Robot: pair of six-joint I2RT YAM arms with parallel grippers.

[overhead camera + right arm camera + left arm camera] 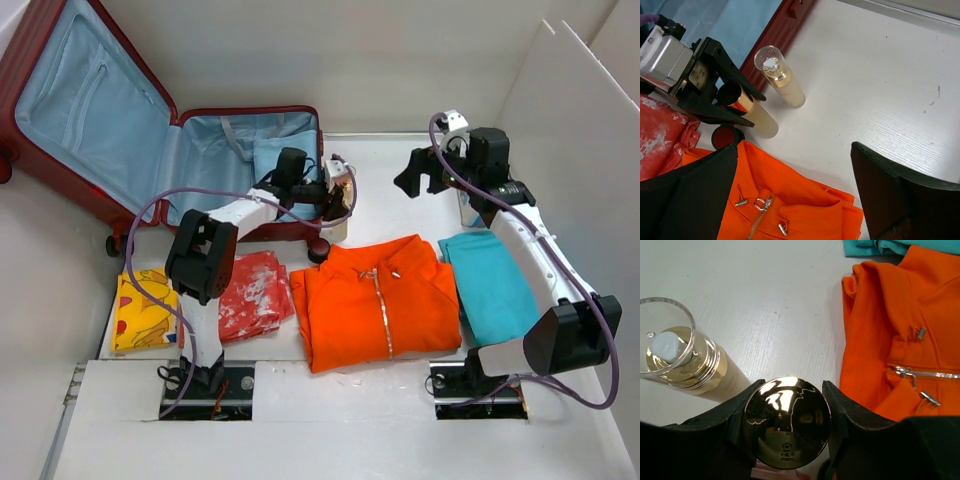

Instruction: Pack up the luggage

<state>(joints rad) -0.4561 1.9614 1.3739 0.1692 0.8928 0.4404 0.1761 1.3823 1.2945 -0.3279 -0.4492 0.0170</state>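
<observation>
The luggage (pixel 100 110) lies open at the back left, dark red with light blue lining; its red rim (pixel 780 30) shows in the right wrist view. Next to its front corner stand two cream bottles. My left gripper (pixel 786 422) is shut on the shiny gold cap of the gold-capped bottle (pixel 747 112), a finger pressed on each side. The clear-capped bottle (pixel 677 352) stands free just beside it. My right gripper (pixel 795 200) hangs open above the bare table behind the jacket, holding nothing; in the top view it (pixel 412 178) is raised at the back right.
An orange zip jacket (pixel 375 300) lies in the middle, a teal garment (pixel 490 285) to its right, a red-and-white cloth (pixel 250 295) and a yellow cloth (pixel 140 310) to its left. A black luggage wheel (pixel 726 136) sits by the jacket. White walls (pixel 570 120) stand on the right.
</observation>
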